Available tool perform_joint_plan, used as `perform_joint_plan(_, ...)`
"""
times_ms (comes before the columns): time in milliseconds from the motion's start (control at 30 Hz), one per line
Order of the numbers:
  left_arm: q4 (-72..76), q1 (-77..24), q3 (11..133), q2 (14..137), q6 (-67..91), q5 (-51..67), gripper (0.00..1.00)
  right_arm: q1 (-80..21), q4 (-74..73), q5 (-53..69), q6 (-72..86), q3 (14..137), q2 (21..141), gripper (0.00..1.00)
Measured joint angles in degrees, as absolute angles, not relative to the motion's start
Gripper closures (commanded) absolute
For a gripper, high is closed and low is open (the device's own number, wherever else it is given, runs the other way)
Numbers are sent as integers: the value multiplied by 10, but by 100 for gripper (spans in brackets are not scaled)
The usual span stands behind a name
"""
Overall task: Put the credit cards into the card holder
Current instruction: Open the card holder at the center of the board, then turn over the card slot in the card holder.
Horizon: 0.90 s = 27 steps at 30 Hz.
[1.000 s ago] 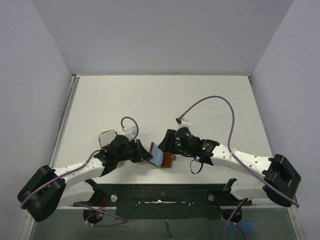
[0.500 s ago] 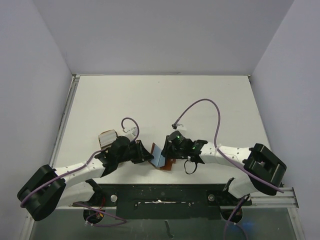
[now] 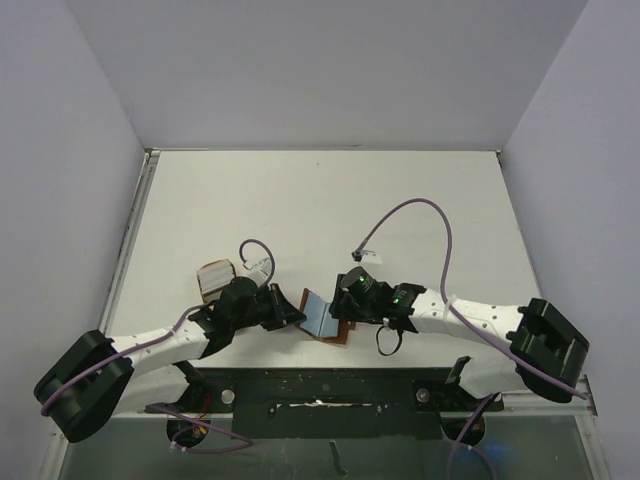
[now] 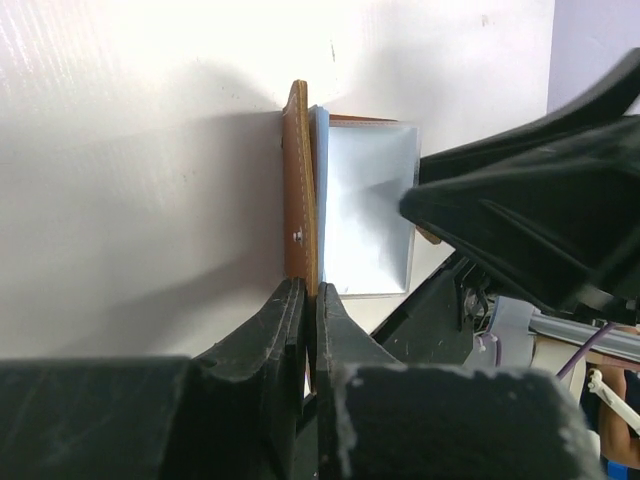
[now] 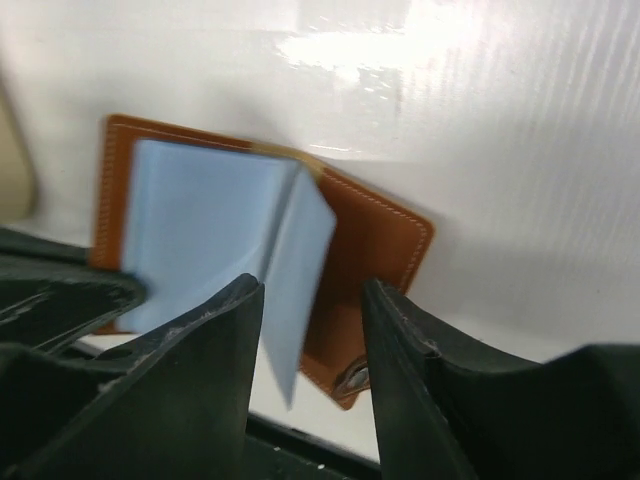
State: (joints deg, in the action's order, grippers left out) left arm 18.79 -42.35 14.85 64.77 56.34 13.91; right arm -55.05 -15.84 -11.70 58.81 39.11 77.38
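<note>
Pinching the card holder [image 4: 299,190], left tool [image 4: 308,290]; right tool [image 5: 312,292] parted.

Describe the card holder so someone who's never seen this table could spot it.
On the white table, look near the front edge, between the left tool and right tool. The card holder is open there, brown leather outside and pale blue inside; the tan dish to its left has no blue.

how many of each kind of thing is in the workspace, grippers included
brown card holder: 1
tan dish: 1
grippers: 2, left gripper and right gripper
credit cards: cannot tell apart from the blue lining
total: 4
</note>
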Motion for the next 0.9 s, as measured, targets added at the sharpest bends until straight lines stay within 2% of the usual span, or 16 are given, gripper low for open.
perform_joint_plan(233,195,-427,146,642,565,139,100,-587,-151,-136,602,436,725,52)
perform_joint_plan(467,198,-431,144,641,567,137,100,-601,-108,-138,617,444,770,43)
perform_joint_plan(633,200,-432,142,641,569,136,86,-601,-98,-140,629,442,810,42)
perform_joint_plan(700,201,-433,138,640,570,135,84,-600,-89,-139,635,439,816,43)
perform_joint_plan(767,202,-434,134,639,572,133,85,-599,-72,-139,640,434,821,44)
perform_joint_plan(900,204,-435,130,639,578,133,100,-597,-44,-132,651,424,838,49)
